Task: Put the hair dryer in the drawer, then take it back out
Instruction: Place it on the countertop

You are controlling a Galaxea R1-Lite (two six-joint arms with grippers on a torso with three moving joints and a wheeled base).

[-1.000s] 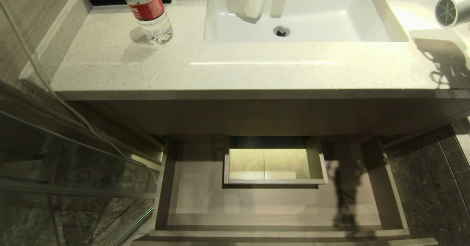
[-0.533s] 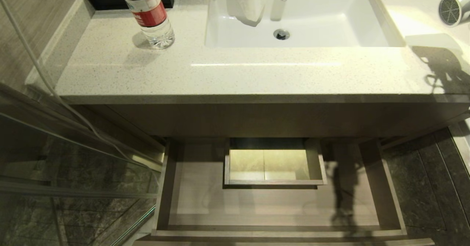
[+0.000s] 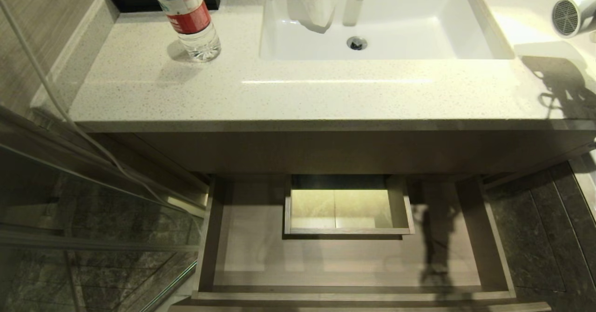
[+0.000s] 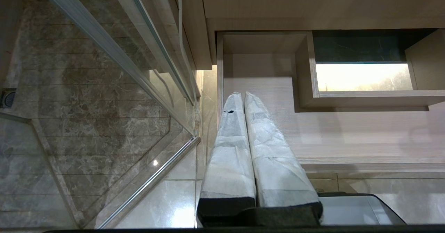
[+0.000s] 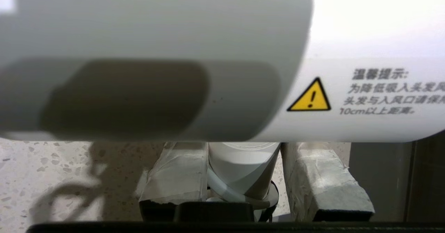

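Note:
The white hair dryer hangs above the right end of the speckled countertop, its grey mesh grille facing left. In the right wrist view its barrel runs across the top and its handle stands between the taped fingers. My right gripper is shut on that handle; the arm itself is outside the head view. The drawer stands pulled out below the counter with nothing on its floor, its boxed cut-out mid-back. My left gripper is shut and empty, parked low over the drawer's left front corner.
A water bottle stands on the counter's left. The white sink has a towel draped in it beside the faucet. A glass shower panel and a cable flank the drawer on the left; dark floor tiles lie right.
The whole head view has slid slightly downward, so the camera has moved. The hair dryer stays at the right edge, now a touch further left. The drawer is unchanged.

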